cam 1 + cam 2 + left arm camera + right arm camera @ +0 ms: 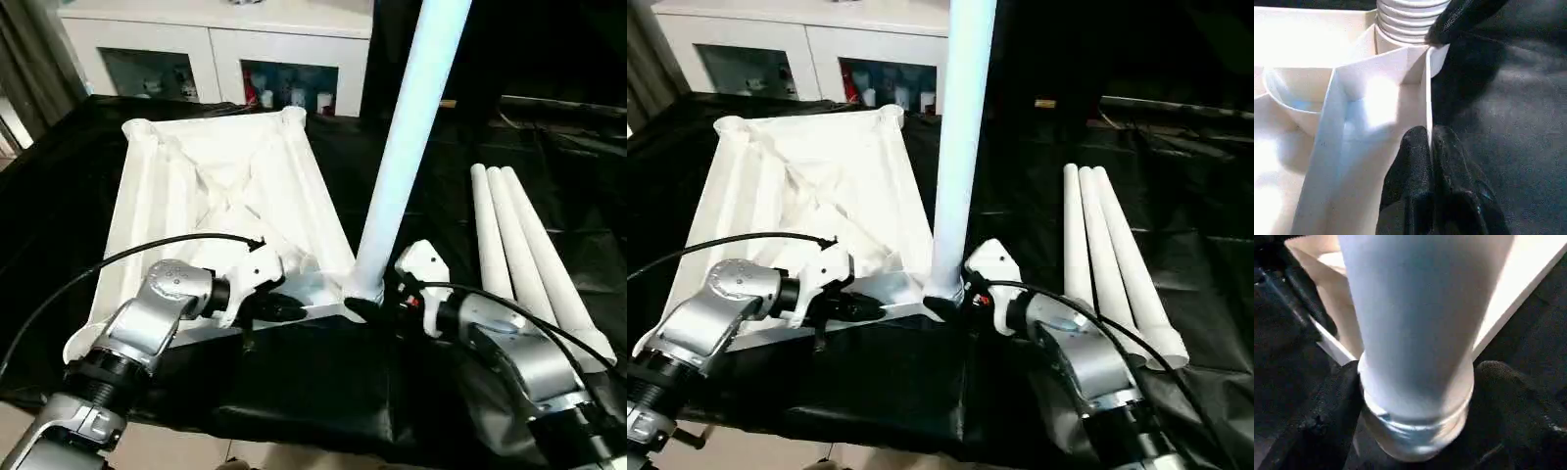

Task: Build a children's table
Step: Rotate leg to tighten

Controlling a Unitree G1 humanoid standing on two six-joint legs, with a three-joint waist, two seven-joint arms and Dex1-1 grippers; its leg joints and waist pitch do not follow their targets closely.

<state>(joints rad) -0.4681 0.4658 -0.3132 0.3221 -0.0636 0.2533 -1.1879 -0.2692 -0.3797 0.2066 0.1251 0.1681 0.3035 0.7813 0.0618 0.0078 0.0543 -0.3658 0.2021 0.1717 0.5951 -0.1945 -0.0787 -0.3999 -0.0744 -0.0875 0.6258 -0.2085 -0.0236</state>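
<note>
Tabletop (225, 186) (ribs up) holds one upright leg (407, 147); left gripper (1430, 147) pinches its rim, right gripper (1415, 396) spread around leg's base.

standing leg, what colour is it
White, with a faint bluish cast; the leg shows best in the left eye view.

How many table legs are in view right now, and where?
4. One leg stands upright in the tabletop's near corner socket; three loose legs lie side by side on the black cloth, to the robot's right.
</note>
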